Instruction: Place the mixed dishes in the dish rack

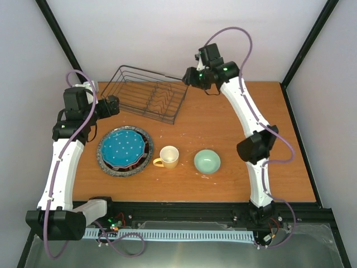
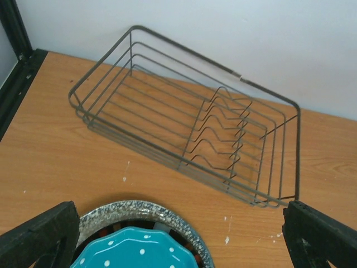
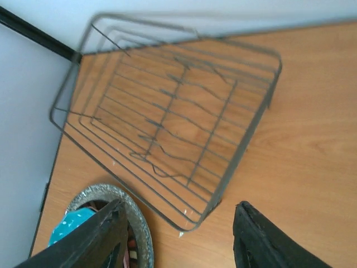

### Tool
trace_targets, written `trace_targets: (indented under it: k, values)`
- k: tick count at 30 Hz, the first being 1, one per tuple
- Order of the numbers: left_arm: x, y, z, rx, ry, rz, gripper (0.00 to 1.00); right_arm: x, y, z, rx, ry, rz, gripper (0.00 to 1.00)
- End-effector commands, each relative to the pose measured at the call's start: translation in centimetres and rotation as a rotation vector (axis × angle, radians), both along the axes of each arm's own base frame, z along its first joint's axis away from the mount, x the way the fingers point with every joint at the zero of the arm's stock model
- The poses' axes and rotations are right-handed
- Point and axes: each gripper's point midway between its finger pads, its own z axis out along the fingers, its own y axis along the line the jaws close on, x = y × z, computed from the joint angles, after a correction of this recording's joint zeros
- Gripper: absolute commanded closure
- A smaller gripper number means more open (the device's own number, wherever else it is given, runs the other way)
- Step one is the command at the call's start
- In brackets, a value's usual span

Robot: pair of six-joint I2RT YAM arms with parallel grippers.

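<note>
The black wire dish rack (image 1: 146, 92) sits empty at the back left, and shows in the left wrist view (image 2: 189, 128) and the right wrist view (image 3: 167, 111). In front of it is a stack of plates: the teal white-dotted plate (image 1: 122, 146) on top, a dark rim (image 1: 146, 157) under it, the grey speckled plate (image 1: 107, 165) at the bottom. The pink plate is hidden. The yellow mug (image 1: 168, 157) and the pale green bowl (image 1: 207, 161) stand to the right. My left gripper (image 1: 114, 105) is open and empty between stack and rack. My right gripper (image 1: 186, 78) is open and empty above the rack's right end.
The black frame posts (image 1: 61, 39) and the white walls close in behind the rack. The table's right half (image 1: 279, 139) holds only the pale green bowl and my right arm. In the left wrist view the grey plate's rim (image 2: 139, 211) lies just below the rack's near side.
</note>
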Motion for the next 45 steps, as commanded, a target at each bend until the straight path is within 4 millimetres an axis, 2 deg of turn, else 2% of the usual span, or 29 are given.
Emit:
trace_targets:
  k: [1, 3, 5, 10, 16, 20, 25, 28, 33, 38, 40, 42, 45]
  values:
    - [-1.0, 1.3, -1.9, 0.04, 0.073, 0.059, 0.0, -3.1, 2.3, -6.6, -0.028, 0.294, -0.007, 0.47]
    - [-1.0, 1.9, -2.7, 0.067, 0.093, 0.08, 0.0, -3.6, 2.8, -9.5, -0.057, 0.352, -0.025, 0.47]
    - [-1.0, 2.5, -3.4, 0.094, 0.109, 0.104, 0.0, -3.9, 3.4, -11.6, -0.069, 0.382, -0.041, 0.51]
    - [-1.0, 3.2, -4.3, 0.142, 0.143, 0.124, 0.0, -3.6, 5.0, -14.2, -0.086, 0.411, -0.084, 0.53]
    - [-1.5, 3.4, -3.6, 0.163, 0.107, 0.126, 0.0, -1.8, 6.3, -15.2, -0.058, 0.381, -0.174, 0.53]
    - [-1.9, 3.7, -3.7, 0.191, 0.101, 0.127, 0.0, -0.4, 5.4, -15.6, -0.082, 0.347, -0.263, 0.64]
    - [-1.9, 3.1, -3.2, 0.183, 0.08, 0.096, 0.0, 0.9, 5.5, -15.9, -0.071, 0.322, -0.302, 0.63]
    - [-1.9, 3.2, -2.8, 0.189, 0.072, 0.096, 0.0, 0.8, 6.1, -17.5, -0.069, 0.362, -0.291, 0.58]
    - [-1.9, 3.3, -2.9, 0.197, 0.07, 0.098, 0.0, 0.5, 6.7, -20.1, -0.084, 0.413, -0.282, 0.59]
    - [-2.0, 3.2, -3.5, 0.196, 0.079, 0.097, 0.0, 0.5, 7.3, -20.4, -0.081, 0.406, -0.273, 0.61]
    - [-2.0, 3.2, -3.7, 0.198, 0.077, 0.096, 0.0, 0.7, 7.5, -20.1, -0.079, 0.386, -0.273, 0.72]
    - [-2.0, 3.2, -3.9, 0.197, 0.08, 0.094, 0.0, 0.9, 7.5, -19.8, -0.075, 0.376, -0.272, 0.94]
    - [-1.9, 3.2, -4.2, 0.195, 0.085, 0.091, 0.0, 0.9, 7.5, -19.6, -0.081, 0.368, -0.261, 0.97]
